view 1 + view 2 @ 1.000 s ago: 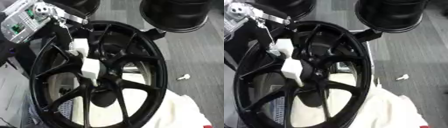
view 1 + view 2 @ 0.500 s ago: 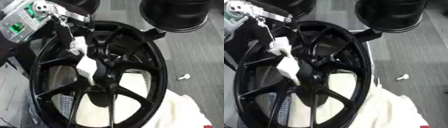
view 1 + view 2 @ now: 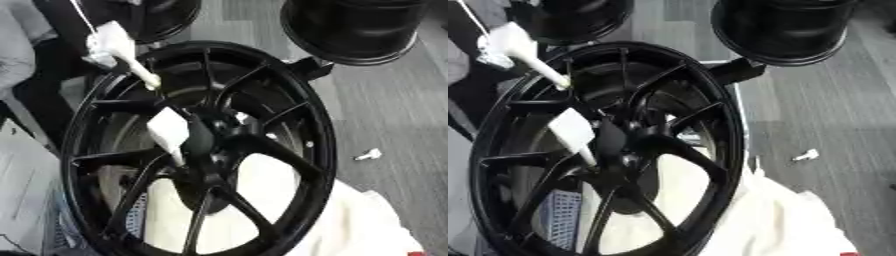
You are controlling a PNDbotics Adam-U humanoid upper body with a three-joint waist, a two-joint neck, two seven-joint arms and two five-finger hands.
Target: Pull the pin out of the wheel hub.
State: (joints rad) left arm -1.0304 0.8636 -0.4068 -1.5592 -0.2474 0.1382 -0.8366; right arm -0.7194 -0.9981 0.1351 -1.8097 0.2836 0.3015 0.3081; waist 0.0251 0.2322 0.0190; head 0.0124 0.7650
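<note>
Pin (image 3: 169, 134) seemingly sits at the wheel hub (image 3: 206, 145), nine o'clock side; we can see part of one hand at the upper left.

Wheel hub (image 3: 203, 150) cut off at the bottom edge, its centre partly hidden behind a white finger-like part (image 3: 168, 131), small white object (image 3: 368, 154) on the floor too small to identify, second rim (image 3: 359, 27) cropped at the top
</note>
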